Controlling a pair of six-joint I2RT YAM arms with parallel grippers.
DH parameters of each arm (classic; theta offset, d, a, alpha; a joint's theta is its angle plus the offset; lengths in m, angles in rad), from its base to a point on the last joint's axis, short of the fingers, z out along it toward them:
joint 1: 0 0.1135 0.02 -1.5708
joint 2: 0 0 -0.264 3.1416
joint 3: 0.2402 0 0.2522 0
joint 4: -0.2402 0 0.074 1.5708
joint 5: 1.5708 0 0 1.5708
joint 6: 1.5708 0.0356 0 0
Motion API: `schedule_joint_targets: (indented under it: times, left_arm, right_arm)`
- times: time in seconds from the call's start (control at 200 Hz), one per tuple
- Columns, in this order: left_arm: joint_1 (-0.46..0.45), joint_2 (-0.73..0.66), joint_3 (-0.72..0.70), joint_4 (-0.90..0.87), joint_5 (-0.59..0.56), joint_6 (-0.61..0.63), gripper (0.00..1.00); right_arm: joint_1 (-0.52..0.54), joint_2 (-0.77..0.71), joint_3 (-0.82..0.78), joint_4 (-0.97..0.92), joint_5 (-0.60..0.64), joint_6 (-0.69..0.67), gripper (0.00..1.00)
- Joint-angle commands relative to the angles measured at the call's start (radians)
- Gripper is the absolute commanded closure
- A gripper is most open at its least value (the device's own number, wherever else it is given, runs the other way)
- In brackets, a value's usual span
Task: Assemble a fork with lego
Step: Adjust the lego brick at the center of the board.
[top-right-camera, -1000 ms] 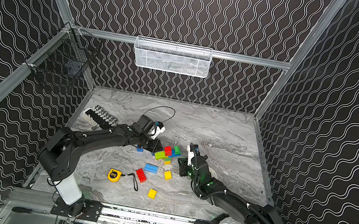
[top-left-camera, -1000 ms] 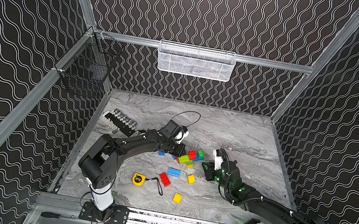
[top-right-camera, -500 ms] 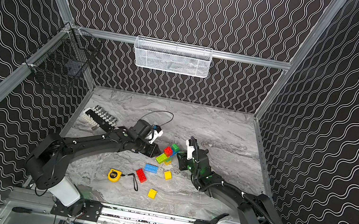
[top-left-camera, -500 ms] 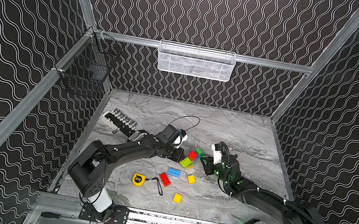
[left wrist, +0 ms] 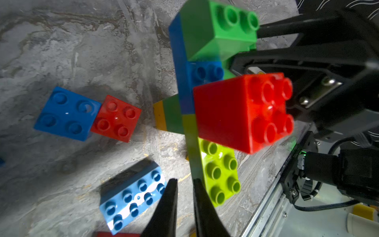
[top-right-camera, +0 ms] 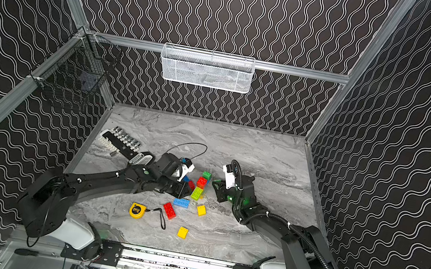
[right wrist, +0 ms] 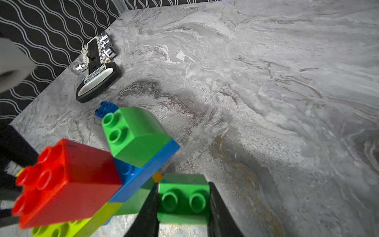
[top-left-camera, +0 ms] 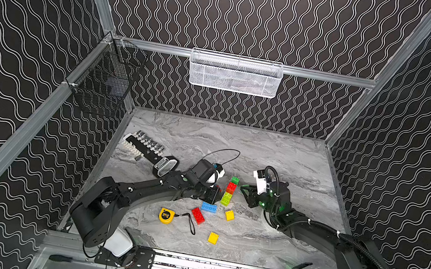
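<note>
The joined lego piece [top-left-camera: 229, 192] shows in both top views as a row of green, red and lime bricks on a blue base at mid-table. My right gripper [right wrist: 183, 184] is shut on a green two-stud brick [right wrist: 183, 202] at that piece's side. My left gripper [left wrist: 185, 181] is shut with only bare table in its narrow gap, one finger beside the lime brick [left wrist: 220, 174]. Loose lego lies nearby: a light blue oblong [top-left-camera: 208, 207], a red oblong [top-left-camera: 198, 215], two yellow squares [top-left-camera: 229, 215] [top-left-camera: 213, 238], and a blue [left wrist: 65, 113] and a red square [left wrist: 115, 119].
A yellow tape measure [top-left-camera: 165, 215] with a black strap lies near the front left. A socket rack [top-left-camera: 146, 148] sits at the far left by the wall. A white mesh basket [top-left-camera: 234, 72] and a black wire basket [top-left-camera: 107, 80] hang on the walls.
My right gripper has stayed beside the joined piece. The left arm has moved a little toward the front of the table. The joined piece has turned into a straight row.
</note>
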Motion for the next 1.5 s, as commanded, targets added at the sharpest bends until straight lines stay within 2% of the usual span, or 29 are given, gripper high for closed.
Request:
schedule_joint_targets:
  times: [0.0,0.901,1.016,1.131,1.286,1.492]
  left_arm:
    - [-0.018,-0.009,-0.010,0.065,-0.016,-0.030,0.79]
    - [-0.131,0.048,-0.037,0.203,-0.073,-0.114,0.76]
    - [-0.138,0.064,-0.026,0.210,-0.075,-0.113,0.76]
    - [-0.140,0.070,-0.024,0.211,-0.076,-0.114,0.75]
    - [-0.141,0.041,-0.044,0.204,-0.077,-0.105,0.75]
    - [-0.145,-0.081,-0.116,0.203,-0.036,-0.054,0.74]
  right_arm:
    - [-0.009,0.014,0.019,0.042,-0.084,-0.059,1.00]
    - [-0.051,0.137,0.158,-0.090,-0.352,-0.307,1.00]
    - [-0.082,0.144,0.163,-0.092,-0.361,-0.317,1.00]
    - [-0.087,0.145,0.164,-0.090,-0.336,-0.307,1.00]
    - [-0.100,0.109,0.147,-0.080,-0.208,-0.241,1.00]
    - [-0.111,-0.022,0.081,-0.063,-0.045,-0.118,1.00]
